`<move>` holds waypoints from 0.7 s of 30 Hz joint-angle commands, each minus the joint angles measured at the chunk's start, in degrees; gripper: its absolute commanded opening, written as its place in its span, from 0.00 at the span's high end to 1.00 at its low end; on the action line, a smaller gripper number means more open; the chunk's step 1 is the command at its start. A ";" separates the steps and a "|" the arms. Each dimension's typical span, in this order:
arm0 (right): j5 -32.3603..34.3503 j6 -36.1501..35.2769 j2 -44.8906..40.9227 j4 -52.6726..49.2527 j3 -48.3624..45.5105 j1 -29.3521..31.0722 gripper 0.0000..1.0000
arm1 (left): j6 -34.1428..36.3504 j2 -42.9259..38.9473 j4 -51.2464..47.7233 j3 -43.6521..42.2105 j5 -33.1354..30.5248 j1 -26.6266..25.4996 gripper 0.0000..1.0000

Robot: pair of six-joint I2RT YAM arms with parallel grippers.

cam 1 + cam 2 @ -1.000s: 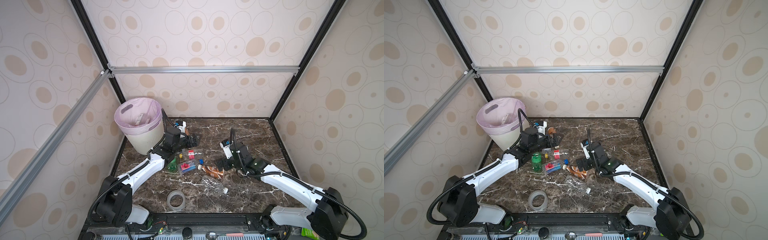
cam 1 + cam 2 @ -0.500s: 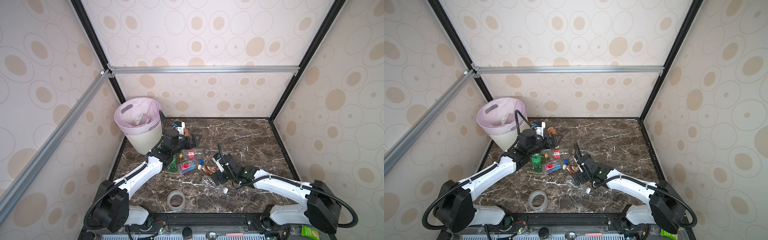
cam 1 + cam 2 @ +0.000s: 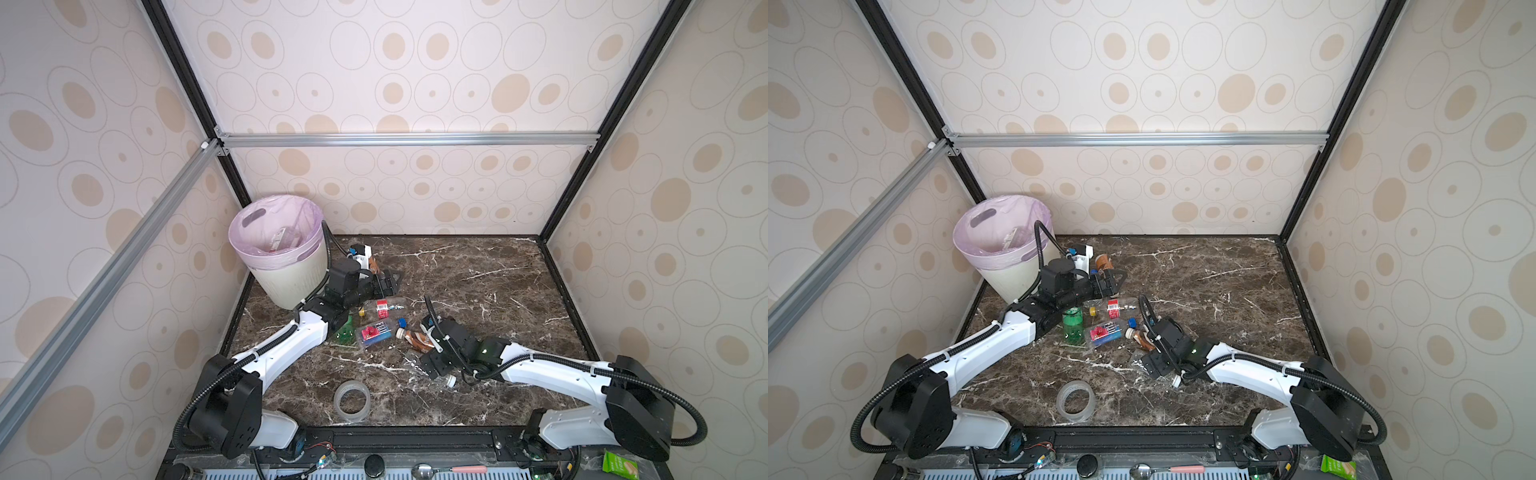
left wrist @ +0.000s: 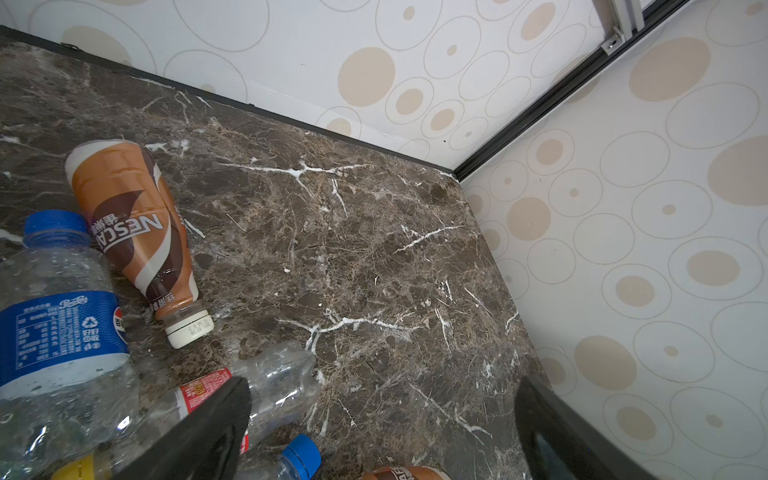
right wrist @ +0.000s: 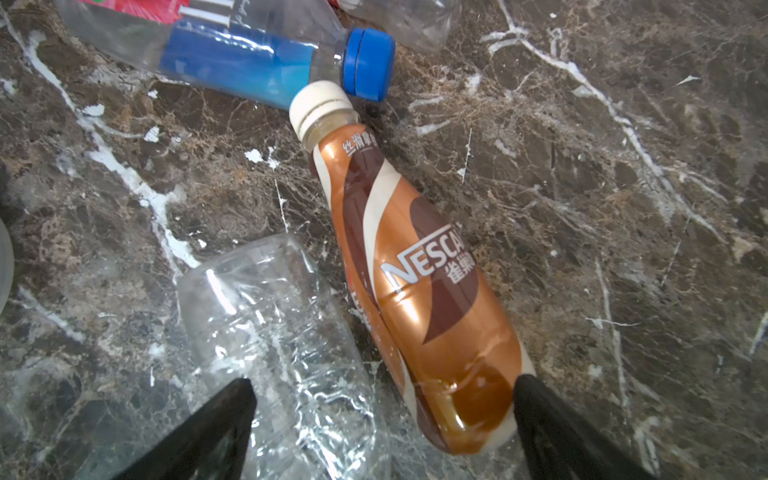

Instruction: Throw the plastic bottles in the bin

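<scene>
Right wrist view showed us our right claw (image 5: 382,384) with its jaws wide apart, holding nothing. It hung low over a brown bottle (image 5: 419,291) and a clear squashed bottle (image 5: 274,324), which lay side by side on the table (image 5: 623,208). Our left claw (image 4: 384,382) was wide apart and empty too, close to a blue-label bottle (image 4: 58,328). We saw the bin (image 3: 291,278) in the table's far left corner.

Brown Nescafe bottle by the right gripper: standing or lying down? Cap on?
Lying on its side, capped: in the right wrist view the brown bottle rests lengthwise on the marble table, white cap on its neck.
</scene>
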 commanded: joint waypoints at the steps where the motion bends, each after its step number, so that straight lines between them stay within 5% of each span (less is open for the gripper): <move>1: 1.34 0.13 1.41 -0.46 -0.30 0.80 0.00 | -0.80 0.54 1.31 0.58 0.01 -0.29 0.01; 21: 9.59 2.78 6.36 -0.14 2.27 0.53 0.00 | -0.64 0.94 1.22 0.32 0.01 -0.30 0.01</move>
